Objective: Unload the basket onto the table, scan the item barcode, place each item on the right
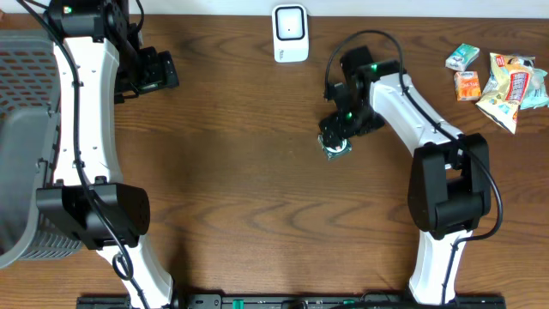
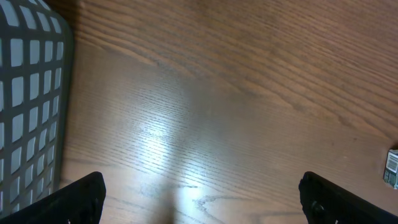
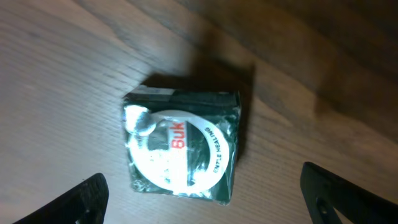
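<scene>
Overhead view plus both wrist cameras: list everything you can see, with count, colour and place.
Wooden table: one, brown, under everything.
Boxy barcode scanner: one, white, far edge, centre.
Square packet with round white label: one, dark green, flat below the right gripper.
Small teal packet: one, far right corner.
Small orange packet: one, beside the teal one.
Crinkly snack wrappers: pile, count unclear, pale with red print, far right.
Plastic lattice basket: one, grey, left edge.
Left gripper: black, open, over bare wood by the basket.
Right gripper: black, open, fingers clear of the packet.
</scene>
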Robot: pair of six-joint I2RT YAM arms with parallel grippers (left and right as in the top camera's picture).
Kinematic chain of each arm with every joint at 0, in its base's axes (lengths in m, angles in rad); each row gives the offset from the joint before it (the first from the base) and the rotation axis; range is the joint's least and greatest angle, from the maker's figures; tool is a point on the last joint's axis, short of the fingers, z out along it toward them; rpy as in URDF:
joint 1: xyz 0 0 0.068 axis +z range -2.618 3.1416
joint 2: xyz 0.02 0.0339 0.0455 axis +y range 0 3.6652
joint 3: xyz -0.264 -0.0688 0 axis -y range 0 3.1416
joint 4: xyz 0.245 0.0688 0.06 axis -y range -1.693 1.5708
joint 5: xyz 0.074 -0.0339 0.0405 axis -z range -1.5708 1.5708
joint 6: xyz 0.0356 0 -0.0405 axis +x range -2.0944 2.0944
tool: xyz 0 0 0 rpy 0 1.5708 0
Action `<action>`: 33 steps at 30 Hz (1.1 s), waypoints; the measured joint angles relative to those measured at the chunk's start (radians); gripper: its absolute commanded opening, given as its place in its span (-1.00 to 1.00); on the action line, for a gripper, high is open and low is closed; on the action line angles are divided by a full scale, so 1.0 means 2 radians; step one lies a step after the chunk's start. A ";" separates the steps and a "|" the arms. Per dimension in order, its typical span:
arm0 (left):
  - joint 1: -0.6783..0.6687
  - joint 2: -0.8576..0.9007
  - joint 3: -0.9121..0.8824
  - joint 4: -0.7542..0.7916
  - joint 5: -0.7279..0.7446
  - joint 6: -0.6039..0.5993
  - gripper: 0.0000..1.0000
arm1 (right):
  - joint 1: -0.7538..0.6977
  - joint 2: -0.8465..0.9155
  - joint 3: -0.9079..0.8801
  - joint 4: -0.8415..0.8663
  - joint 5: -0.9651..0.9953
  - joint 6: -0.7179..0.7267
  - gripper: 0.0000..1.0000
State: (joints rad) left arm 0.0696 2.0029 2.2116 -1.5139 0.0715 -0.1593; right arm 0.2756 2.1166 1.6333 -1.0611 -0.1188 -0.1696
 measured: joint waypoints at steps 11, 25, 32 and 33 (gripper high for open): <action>0.000 0.000 0.000 0.000 0.000 0.000 0.95 | 0.041 -0.001 -0.065 0.080 0.024 0.004 0.79; 0.000 0.000 0.000 0.000 0.000 0.000 0.96 | 0.047 0.000 -0.049 0.038 0.104 0.021 0.89; 0.000 0.000 0.000 0.000 0.000 0.000 0.96 | 0.047 0.000 -0.059 0.058 0.091 -0.002 0.61; 0.000 0.000 0.000 0.000 0.000 0.000 0.95 | 0.047 0.000 -0.065 0.064 0.089 -0.002 0.49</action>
State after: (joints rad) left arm 0.0696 2.0029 2.2116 -1.5139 0.0719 -0.1593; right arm 0.3698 2.1162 1.5032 -0.9333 0.0593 -0.1745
